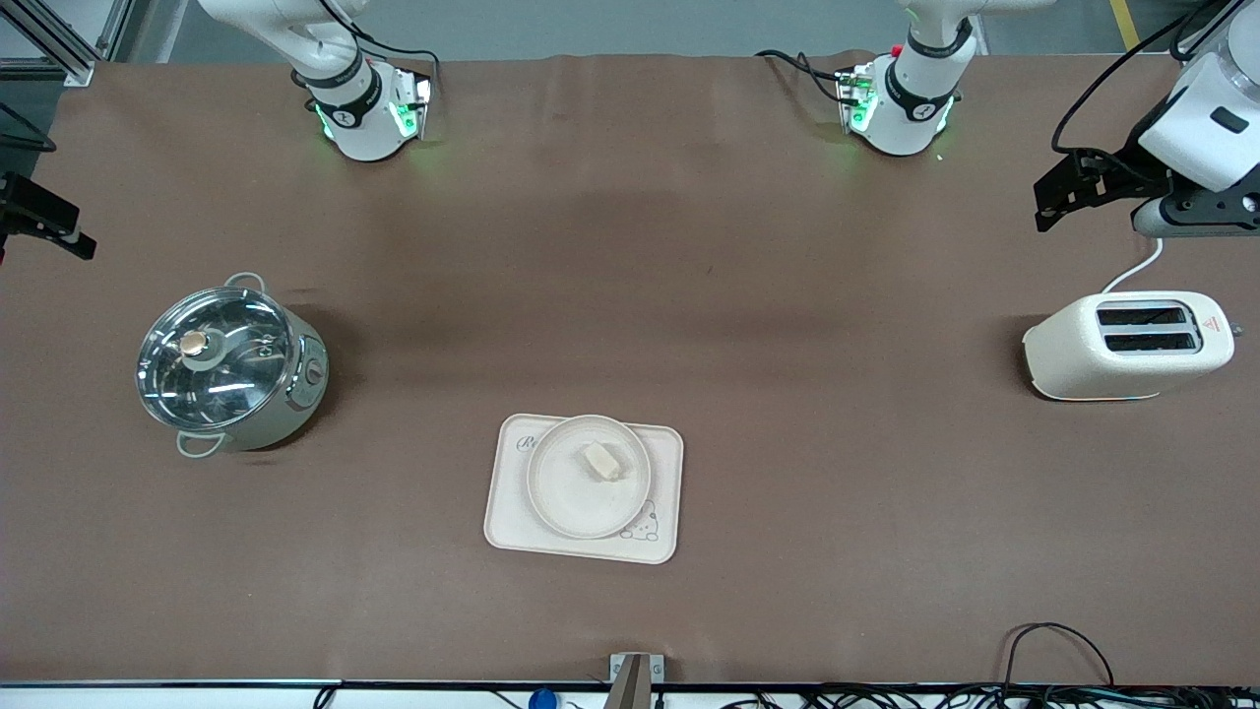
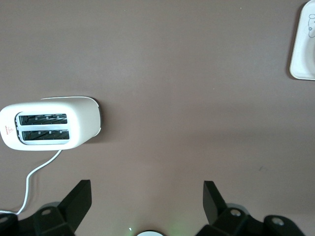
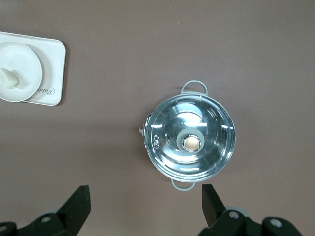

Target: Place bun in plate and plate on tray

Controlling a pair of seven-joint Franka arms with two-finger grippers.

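The bun (image 1: pixel 605 462) lies in the round plate (image 1: pixel 571 492), and the plate sits on the rectangular tray (image 1: pixel 512 522) near the front camera, midway between the arms' ends. The right wrist view shows the bun (image 3: pixel 7 77), plate (image 3: pixel 22 61) and tray (image 3: pixel 51 73) at its edge. A corner of the tray (image 2: pixel 302 44) shows in the left wrist view. My left gripper (image 1: pixel 1058 197) (image 2: pixel 145 189) is open and empty, high over the table above the toaster's end. My right gripper (image 1: pixel 59 231) (image 3: pixel 145 194) is open and empty, high over the pot's end. The left arm waits; the right arm is moving.
A white toaster (image 1: pixel 1127 345) (image 2: pixel 49 125) with its cord stands at the left arm's end. A steel pot with a glass lid (image 1: pixel 226 364) (image 3: pixel 189 142) stands at the right arm's end. Cables lie along the table edge nearest the front camera.
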